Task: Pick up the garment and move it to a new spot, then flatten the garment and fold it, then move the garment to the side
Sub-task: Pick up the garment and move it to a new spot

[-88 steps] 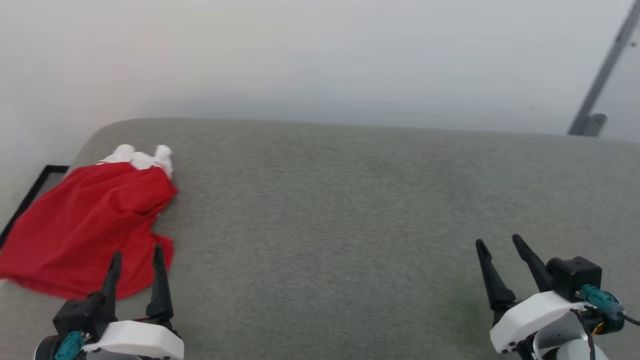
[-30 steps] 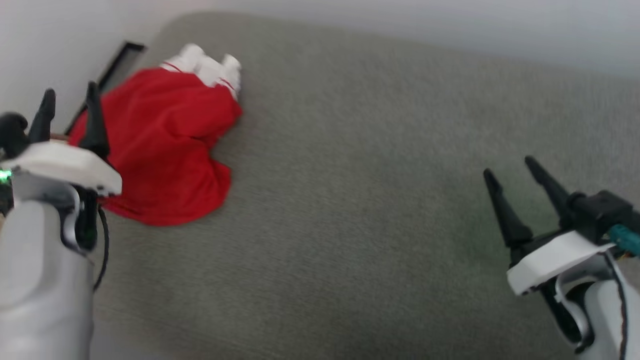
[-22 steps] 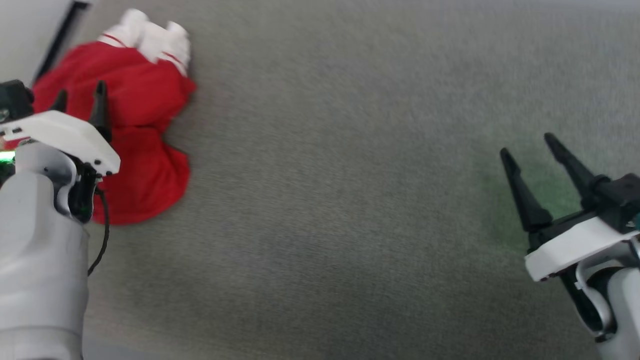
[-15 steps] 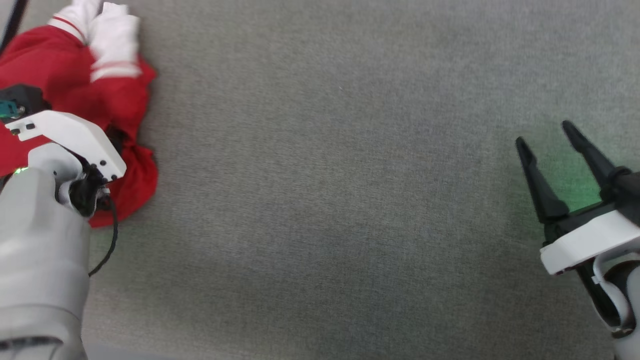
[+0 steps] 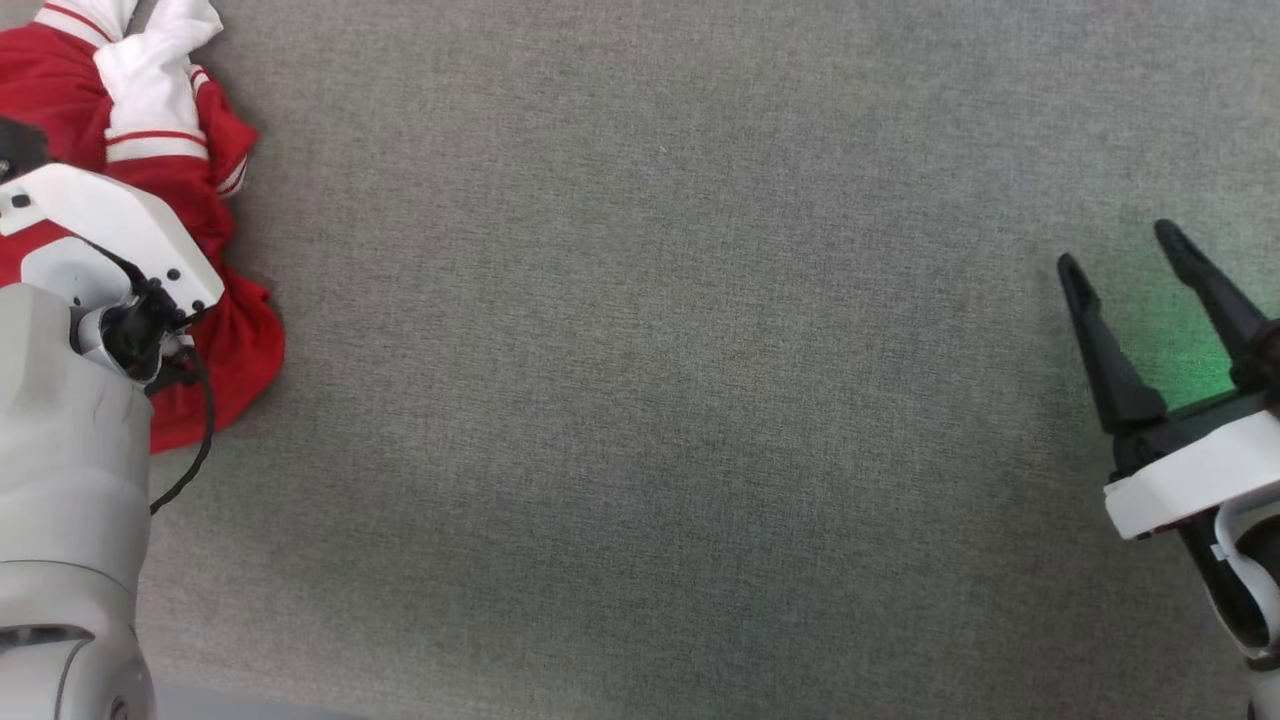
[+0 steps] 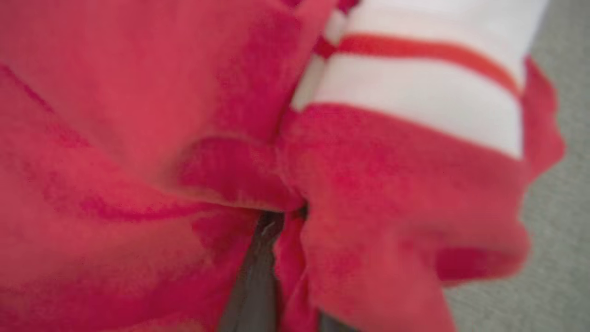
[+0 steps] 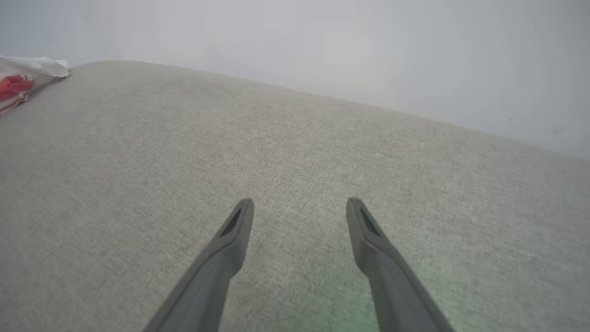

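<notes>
Grey fabric surface (image 5: 650, 400); garment (image 5: 240, 340) bunched far left, pinched in left gripper (image 6: 281, 223).

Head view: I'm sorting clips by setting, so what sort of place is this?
Likely a plain indoor test space: a broad grey fabric-covered surface, like a padded table or sofa seat, a bare pale wall behind it, and one crumpled red-and-white garment at its left end.

The right hand (image 7: 299, 203) hangs with fingers spread over the grey cushion (image 7: 138, 161), the garment (image 7: 16, 85) far left.
</notes>
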You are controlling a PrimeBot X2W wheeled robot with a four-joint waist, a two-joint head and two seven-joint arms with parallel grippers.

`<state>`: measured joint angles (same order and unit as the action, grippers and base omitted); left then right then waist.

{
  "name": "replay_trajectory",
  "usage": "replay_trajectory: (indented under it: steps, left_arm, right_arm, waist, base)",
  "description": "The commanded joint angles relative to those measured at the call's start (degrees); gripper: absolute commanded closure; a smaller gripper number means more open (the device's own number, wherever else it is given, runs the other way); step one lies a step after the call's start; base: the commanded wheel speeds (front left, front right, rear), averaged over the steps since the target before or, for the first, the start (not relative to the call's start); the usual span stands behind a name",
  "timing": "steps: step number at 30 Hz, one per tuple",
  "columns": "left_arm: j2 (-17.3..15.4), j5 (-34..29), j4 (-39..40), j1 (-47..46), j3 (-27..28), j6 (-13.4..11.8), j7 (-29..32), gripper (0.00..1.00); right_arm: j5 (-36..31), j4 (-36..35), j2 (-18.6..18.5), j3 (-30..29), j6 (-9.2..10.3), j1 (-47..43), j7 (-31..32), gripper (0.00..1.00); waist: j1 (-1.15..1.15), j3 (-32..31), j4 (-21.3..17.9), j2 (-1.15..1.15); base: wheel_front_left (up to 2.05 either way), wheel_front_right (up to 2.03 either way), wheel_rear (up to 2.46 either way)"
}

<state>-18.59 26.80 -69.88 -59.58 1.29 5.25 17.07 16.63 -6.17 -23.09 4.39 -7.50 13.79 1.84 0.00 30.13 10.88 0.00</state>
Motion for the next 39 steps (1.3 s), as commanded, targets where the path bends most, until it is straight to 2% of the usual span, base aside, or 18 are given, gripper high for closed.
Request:
replay_trajectory:
  steps: [1, 2, 8, 16, 29, 39]
  left_arm:
    - [3.5, -0.1, -3.4, 4.4, -1.1, 0.8, 1.5, 1.00]
    - [1.9, -0.5, -2.5, 3.0, -1.5, 1.2, 0.2, 1.00]
    - [-2.3, -1.5, 1.6, -1.5, -3.3, 2.0, -4.2, 1.00]
    - [-5.6, -3.4, 8.1, -3.9, -8.1, 2.2, -8.0, 1.00]
    - [-12.1, -0.9, 25.7, -5.8, -16.0, 2.2, -2.5, 1.00]
    - [-15.0, 0.8, 40.7, -3.4, -20.2, 2.2, 3.8, 1.00]
  right_arm:
    - [0.0, -0.1, 0.3, -0.3, 0.02, 0.2, -0.3, 0.00]
    - [0.1, 0.1, 0.7, -1.0, 0.02, -0.3, -0.6, 0.00]
    - [-0.1, 1.2, 2.2, -2.3, 0.02, -1.4, -1.6, 0.00]
    - [-0.7, 3.4, 4.7, -3.1, 0.02, -2.9, -3.2, 0.00]
    - [-1.4, 5.2, 8.8, -5.9, 0.02, -5.5, -5.2, 0.00]
    - [-1.9, 5.7, 10.9, -9.0, 0.02, -6.3, -6.5, 0.00]
  waist:
    - [0.00, -0.5, 0.2, 0.00]
    - [0.00, -1.4, 0.6, 0.00]
    - [0.00, -5.0, 1.7, 0.00]
    - [0.00, -11.3, 2.8, 0.00]
    - [0.00, -17.9, 2.9, 0.00]
    - [0.00, -20.7, -0.8, 0.00]
  base:
    - [0.00, 0.00, 0.00]
    - [0.00, 0.00, 0.00]
    - [0.00, 0.00, 0.00]
    - [0.00, 0.00, 0.00]
    - [0.00, 0.00, 0.00]
    - [0.00, 0.00, 0.00]
